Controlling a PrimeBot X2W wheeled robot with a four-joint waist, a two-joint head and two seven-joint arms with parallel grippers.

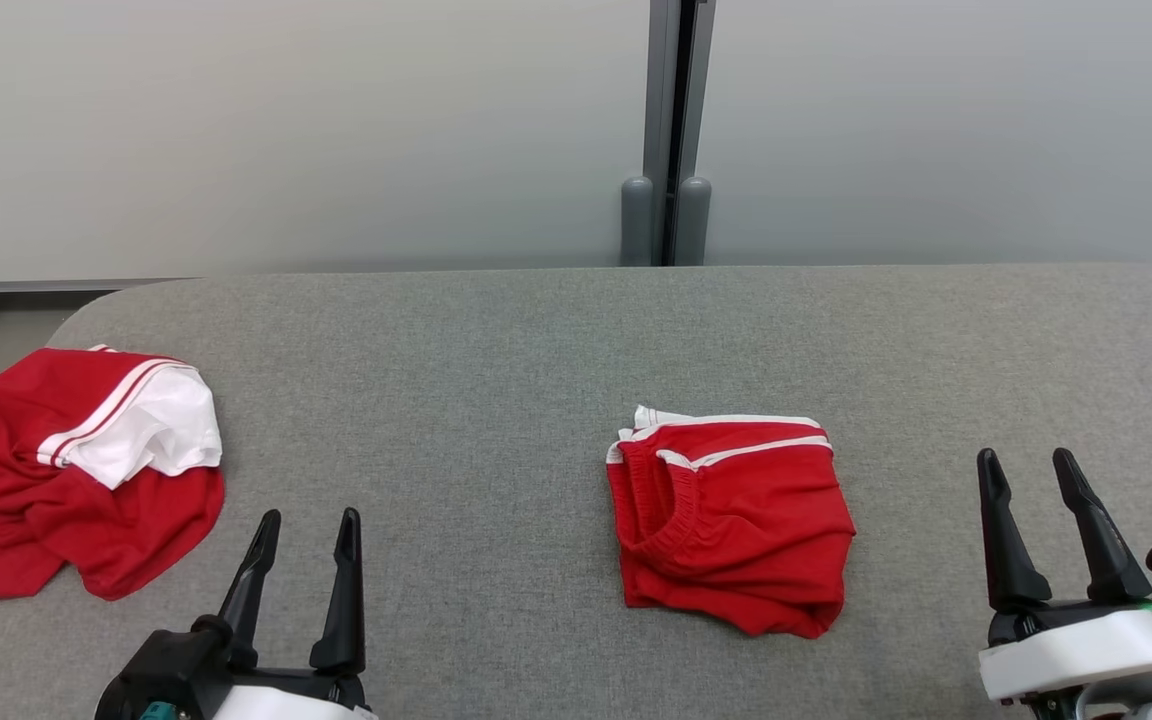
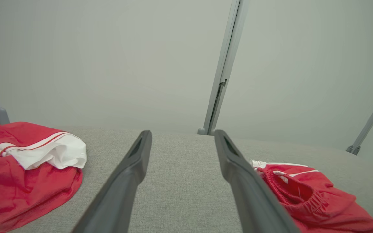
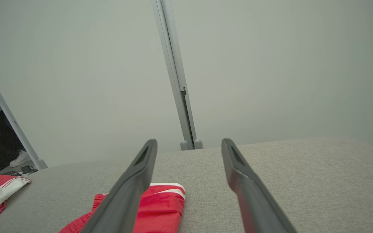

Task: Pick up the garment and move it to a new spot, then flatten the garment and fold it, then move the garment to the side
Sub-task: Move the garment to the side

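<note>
A red garment with white trim (image 1: 736,520) lies folded into a compact square right of the table's middle, its elastic waistband facing left. The same folded garment (image 2: 316,200) shows to the right of my left fingers and, in the right wrist view, the folded garment (image 3: 160,204) lies partly behind my right gripper's left finger. My left gripper (image 1: 310,515) stands open near the front edge, well left of it, with nothing between its fingers. The right gripper (image 1: 1024,455) is open too, to the garment's right and apart from it. Both wrist views show the jaws wide: left gripper (image 2: 182,132), right gripper (image 3: 189,141).
A crumpled red and white garment (image 1: 66,470) lies in a heap at the table's left end, also seen as a heap (image 2: 21,174). The grey fabric table (image 1: 496,380) ends at a pale wall with a grey post (image 1: 671,130) behind it.
</note>
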